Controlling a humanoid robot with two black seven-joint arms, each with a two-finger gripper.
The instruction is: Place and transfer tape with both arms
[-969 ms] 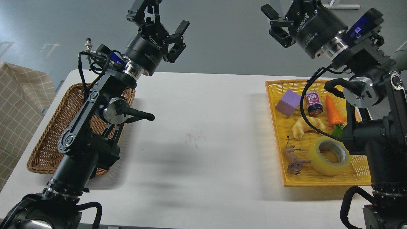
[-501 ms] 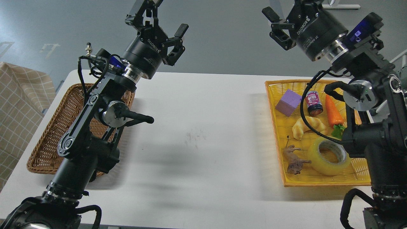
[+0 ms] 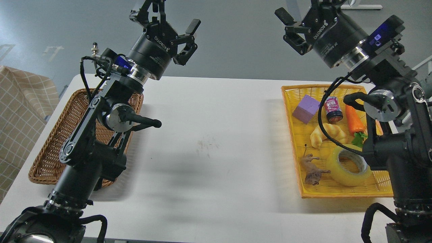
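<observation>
The tape, a translucent yellowish roll with a grey-white core, lies in the near part of the yellow tray at the right; my right arm's elbow hides its right edge. My left gripper is open and empty, held high above the table's far left, to the right of the brown wicker basket, beyond its far end. My right gripper is raised above the tray's far edge. Its jaws are spread and empty, and one finger is cut off by the top of the view. Both grippers are far from the tape.
The yellow tray also holds a purple block, a small jar, a toy carrot, a croissant toy and a brown animal figure. The white table spans between basket and tray. A checked cloth lies at far left.
</observation>
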